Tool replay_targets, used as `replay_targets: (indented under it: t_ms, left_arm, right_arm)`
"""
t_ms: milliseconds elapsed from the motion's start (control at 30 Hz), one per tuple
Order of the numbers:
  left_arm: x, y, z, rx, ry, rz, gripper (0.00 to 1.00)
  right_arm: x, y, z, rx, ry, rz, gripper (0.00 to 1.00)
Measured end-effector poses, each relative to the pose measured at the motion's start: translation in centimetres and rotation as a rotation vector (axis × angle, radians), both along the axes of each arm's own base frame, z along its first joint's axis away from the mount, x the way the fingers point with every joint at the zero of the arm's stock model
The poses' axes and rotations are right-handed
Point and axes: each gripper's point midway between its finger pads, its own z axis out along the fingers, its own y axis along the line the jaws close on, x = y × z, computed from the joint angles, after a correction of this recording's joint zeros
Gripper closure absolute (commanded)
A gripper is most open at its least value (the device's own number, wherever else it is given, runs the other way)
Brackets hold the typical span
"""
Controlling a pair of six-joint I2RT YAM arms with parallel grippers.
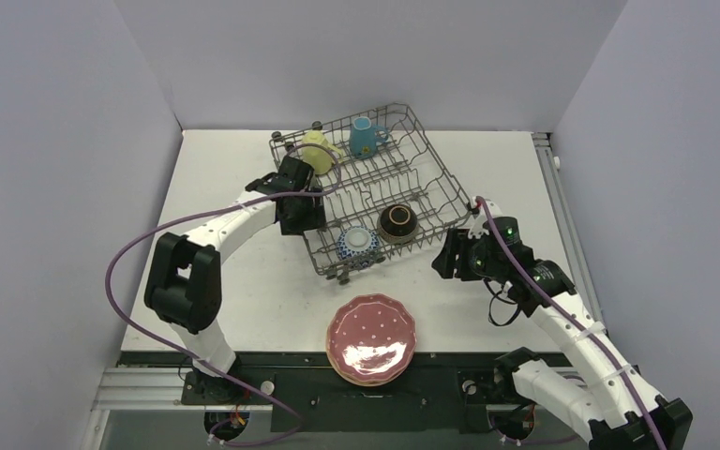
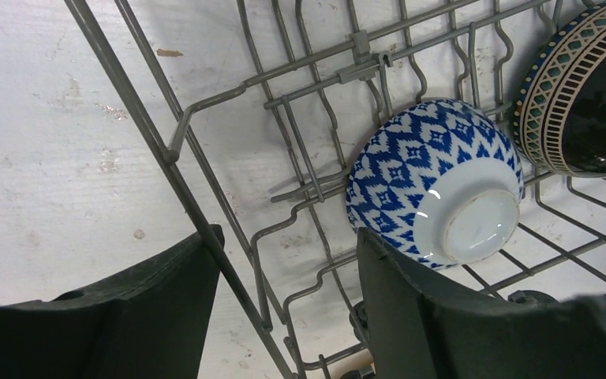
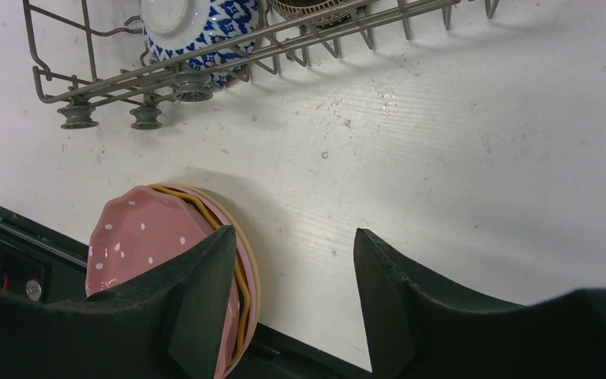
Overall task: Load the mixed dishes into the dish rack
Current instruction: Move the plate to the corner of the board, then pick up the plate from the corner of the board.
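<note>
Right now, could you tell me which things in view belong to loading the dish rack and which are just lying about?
Belong to the job:
- dish rack
- pale-yellow mug
- light-blue mug
- dark-brown bowl
- blue-white bowl
- plate stack, pink dotted one on top

Not part of it:
- white table
- grey walls
- no stray items visible

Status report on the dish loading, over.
Left gripper open, fingers straddling the dish rack rim. Right gripper open, empty, over table. Blue-white bowl, dark bowl, yellow mug, blue mug racked; pink plate stack waiting at near edge. Nothing blocking.
</note>
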Motion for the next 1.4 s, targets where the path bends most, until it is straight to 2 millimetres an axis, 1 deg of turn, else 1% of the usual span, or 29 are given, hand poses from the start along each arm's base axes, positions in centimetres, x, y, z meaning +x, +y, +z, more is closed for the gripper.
replay_targets:
  t_ms: [100,200,267,367,467,600,767,800,833,900,1000,1067,1200,1400]
  left_arm:
    - [-0.2,-0.2,0.4,-0.008,-0.005,-0.013,0.37]
    - [-0.4,-0.2,1.4,-0.015,-0.02,-0.026,0.36]
    - [-0.7,-0.1,2.7,-0.025,-0.044,-0.033,0.36]
    - [-1.3,0.0,5.3,-0.054,-0.104,-0.043,0.36]
    - [-2.6,0.2,7.5,-0.087,-0.154,-0.063,0.36]
    - [-5.1,0.5,8.4,-0.109,-0.17,-0.095,0.36]
    - [-9.4,0.6,8.1,-0.135,-0.153,-0.148,0.38]
    - [-12.1,0.3,8.1,-0.164,-0.152,-0.191,0.39]
    - [-12.3,0.3,8.1,-0.166,-0.15,-0.192,0.39]
    - [-13.8,-0.3,8.1,-0.196,-0.153,-0.217,0.41]
    - [-16.6,-0.8,7.2,-0.236,-0.126,-0.242,0.44]
    - [-18.3,-1.3,6.3,-0.256,-0.098,-0.259,0.45]
    - [-20.8,-2.0,4.8,-0.276,-0.047,-0.273,0.46]
    - [-23.4,-3.0,2.3,-0.302,0.007,-0.283,0.48]
  right_arm:
    - [-0.5,-0.1,0.2,0.003,-0.001,0.003,0.48]
    - [-1.2,-0.4,-0.2,-0.002,0.015,0.007,0.48]
    - [-1.7,-0.5,-0.6,-0.009,0.029,0.01,0.48]
    - [-2.6,-0.7,-1.0,-0.025,0.048,0.022,0.49]
    - [-3.6,0.1,-1.2,-0.041,0.055,0.068,0.5]
    - [-5.1,1.7,-1.4,-0.064,0.054,0.141,0.52]
    - [-5.9,2.7,-1.7,-0.049,0.057,0.154,0.54]
    - [-6.6,3.0,-2.5,-0.048,0.079,0.158,0.55]
    - [-6.6,3.0,-2.5,-0.048,0.079,0.158,0.55]
    - [-7.1,3.6,-2.7,-0.052,0.082,0.166,0.55]
    - [-7.9,4.7,-3.1,-0.046,0.087,0.197,0.56]
    - [-8.2,5.0,-3.5,-0.047,0.089,0.196,0.56]
    - [-8.4,5.0,-4.7,-0.058,0.098,0.165,0.57]
    - [-8.4,5.2,-5.7,-0.072,0.111,0.133,0.58]
